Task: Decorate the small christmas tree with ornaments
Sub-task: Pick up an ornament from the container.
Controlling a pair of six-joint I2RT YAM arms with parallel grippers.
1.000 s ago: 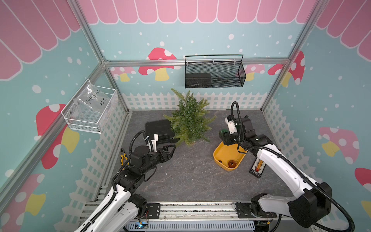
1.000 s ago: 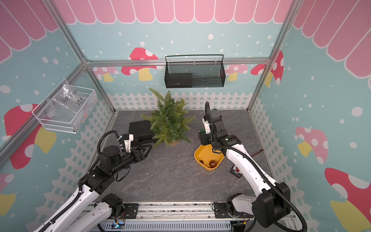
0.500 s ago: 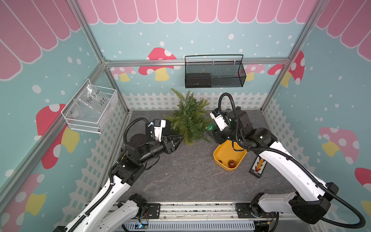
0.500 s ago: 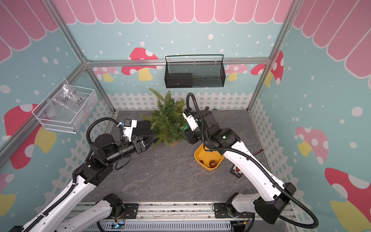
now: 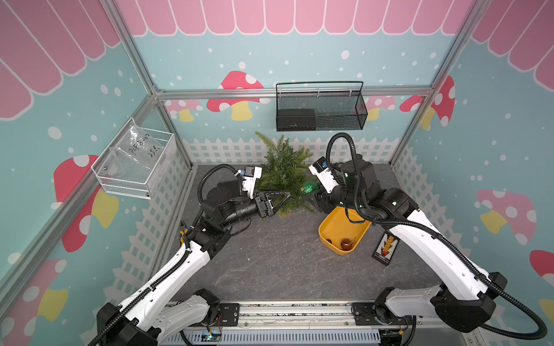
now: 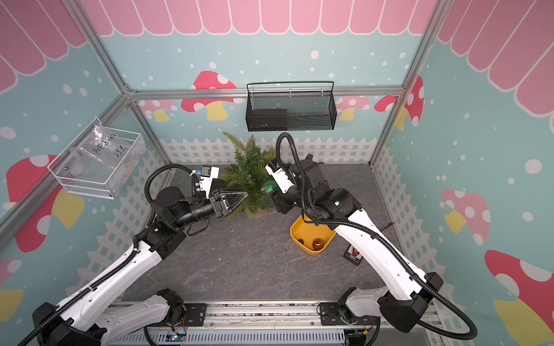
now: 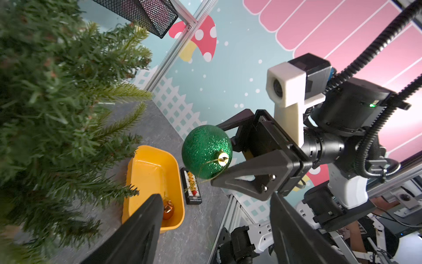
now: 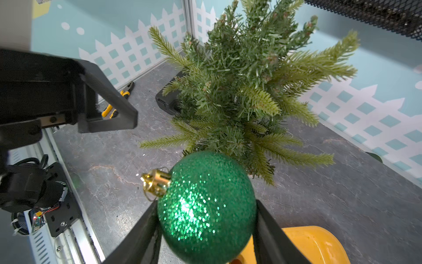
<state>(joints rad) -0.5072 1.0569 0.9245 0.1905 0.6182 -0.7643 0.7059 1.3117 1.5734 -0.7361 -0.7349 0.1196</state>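
right gripper (image 8: 206,204) clamps green bauble (image 7: 206,150) | left gripper (image 5: 287,196) wide, empty | gold cap (image 8: 155,182): wrist views only | 1 s ago right gripper over yellow tub (image 5: 326,224), now beside tree (image 5: 283,167)

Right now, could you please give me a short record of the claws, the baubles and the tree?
right claw: shut on the glittery green bauble, close to the small christmas tree
left claw: open, empty, by the tree's lower branches
small christmas tree: standing, no bauble visible on it
yellow tub: holds the amber bauble
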